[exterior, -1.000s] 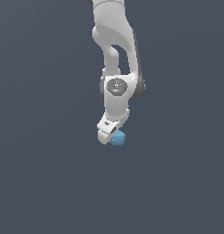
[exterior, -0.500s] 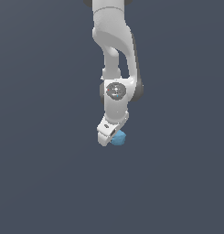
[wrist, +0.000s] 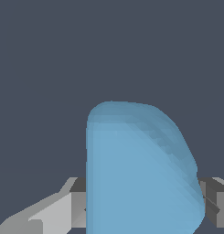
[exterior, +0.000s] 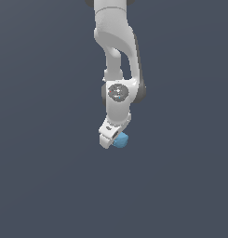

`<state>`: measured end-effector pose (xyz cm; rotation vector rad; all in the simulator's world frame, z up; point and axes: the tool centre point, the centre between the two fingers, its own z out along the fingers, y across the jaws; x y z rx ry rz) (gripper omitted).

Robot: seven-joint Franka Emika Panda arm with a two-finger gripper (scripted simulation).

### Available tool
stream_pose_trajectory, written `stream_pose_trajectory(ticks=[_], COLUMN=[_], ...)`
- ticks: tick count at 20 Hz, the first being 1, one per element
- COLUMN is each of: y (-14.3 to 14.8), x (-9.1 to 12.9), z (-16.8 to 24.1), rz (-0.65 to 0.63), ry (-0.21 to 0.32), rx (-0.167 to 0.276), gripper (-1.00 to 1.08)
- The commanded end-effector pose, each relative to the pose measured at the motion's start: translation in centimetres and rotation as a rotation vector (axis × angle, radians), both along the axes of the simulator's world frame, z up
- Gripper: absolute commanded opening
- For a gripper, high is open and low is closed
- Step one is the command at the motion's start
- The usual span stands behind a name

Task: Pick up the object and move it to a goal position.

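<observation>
The object [exterior: 121, 140] is a small light-blue faceted lump, partly hidden behind the white hand in the exterior view. My gripper [exterior: 111, 138] hangs at the end of the white arm, tilted, with the lump at its tip. In the wrist view the object [wrist: 136, 169] fills the space between the two grey fingers [wrist: 72, 205], which press against its sides. The gripper [wrist: 143, 205] is shut on it.
A plain dark grey-blue background [exterior: 45, 176] surrounds the arm on all sides in both views. No other objects, containers or edges show.
The arm and the held lump have barely moved in the exterior view. The grip is the same.
</observation>
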<state>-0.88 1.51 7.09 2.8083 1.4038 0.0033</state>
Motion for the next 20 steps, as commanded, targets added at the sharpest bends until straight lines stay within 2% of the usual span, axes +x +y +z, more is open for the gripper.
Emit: stream_pose_trajectory(ticks=[1, 10, 20], y=[0.0, -1.5, -4.6], x=[0.0, 1.2, 3.8], z=[0.3, 4.7, 13.8], rz=[0.001, 0.001, 0.002], ry=[0.002, 0.002, 0.002], rx=[0.0, 0.001, 0.002], gripper=[-1.0, -1.0, -1.0])
